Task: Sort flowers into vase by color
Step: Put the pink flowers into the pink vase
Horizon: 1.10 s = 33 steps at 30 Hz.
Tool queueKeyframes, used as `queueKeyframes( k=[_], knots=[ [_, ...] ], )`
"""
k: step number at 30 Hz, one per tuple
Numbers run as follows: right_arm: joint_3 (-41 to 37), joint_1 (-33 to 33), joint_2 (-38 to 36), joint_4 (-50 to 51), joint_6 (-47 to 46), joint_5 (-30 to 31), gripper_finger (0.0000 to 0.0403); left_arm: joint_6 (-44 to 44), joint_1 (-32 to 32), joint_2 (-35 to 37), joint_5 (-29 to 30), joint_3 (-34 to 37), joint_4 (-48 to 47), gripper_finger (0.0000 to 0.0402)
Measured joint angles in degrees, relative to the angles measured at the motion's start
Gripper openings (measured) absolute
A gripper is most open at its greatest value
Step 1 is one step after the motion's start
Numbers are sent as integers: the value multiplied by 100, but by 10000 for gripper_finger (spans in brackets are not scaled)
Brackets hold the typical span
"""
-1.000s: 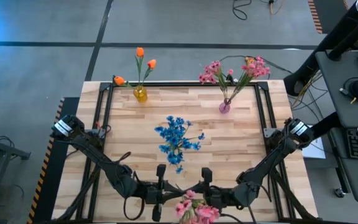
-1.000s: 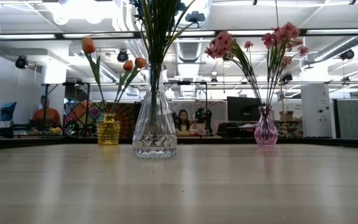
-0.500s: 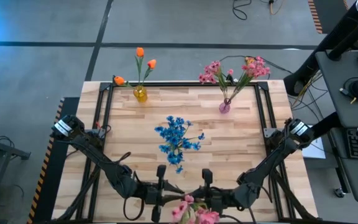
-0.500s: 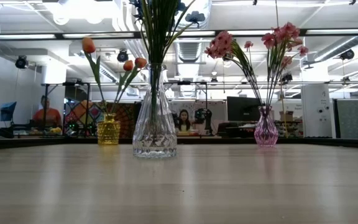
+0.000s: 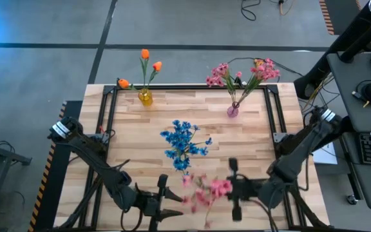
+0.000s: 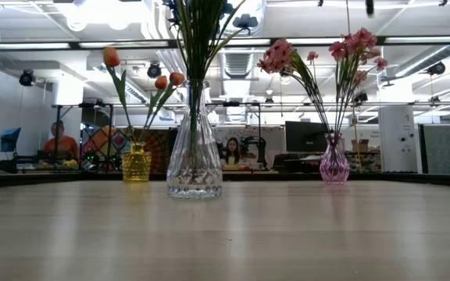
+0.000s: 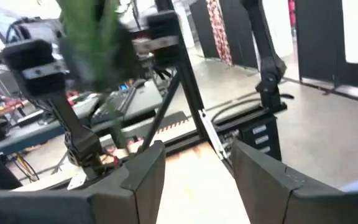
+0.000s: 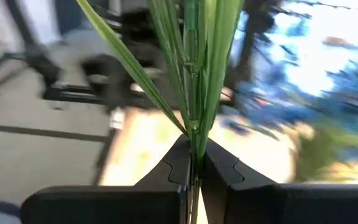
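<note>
R gripper (image 8: 194,171) clamps pink blossom spray (image 5: 208,191) low on stalks; light, floppy, top-heavy. L gripper (image 7: 191,168) open, empty.

Pink blossom spray on thin green stalks (image 5: 206,191): held above table's near edge. Blue blossom cluster (image 5: 183,144): upright in clear glass vase (image 6: 194,152), table centre. Orange tulip-like buds (image 5: 145,63): yellow vase (image 5: 145,98). More pink blossoms (image 5: 243,73): pink vase (image 5: 232,111).
</note>
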<state>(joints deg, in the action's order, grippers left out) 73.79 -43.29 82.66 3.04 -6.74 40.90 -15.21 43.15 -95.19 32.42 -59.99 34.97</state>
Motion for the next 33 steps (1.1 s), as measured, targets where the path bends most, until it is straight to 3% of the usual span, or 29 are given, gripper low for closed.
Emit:
queueKeyframes(
  k=[5,8,17,24,33],
  knots=[
    [-115,12,-576,1081,-370,1031,13,38,68,273,-9,0,-525,164],
    [-349,102,-1009,1225,-332,1294,13,125,73,464,-10,0,-750,160],
    [-1714,1016,-2598,992,-312,1315,13,-76,69,1001,257,0,-1240,154],
    [-2907,1816,-3719,-363,91,1166,13,-228,62,1643,866,0,-2333,154],
    [-3061,3029,-4034,-535,86,943,13,336,64,2273,975,2,-4170,154]
  ],
)
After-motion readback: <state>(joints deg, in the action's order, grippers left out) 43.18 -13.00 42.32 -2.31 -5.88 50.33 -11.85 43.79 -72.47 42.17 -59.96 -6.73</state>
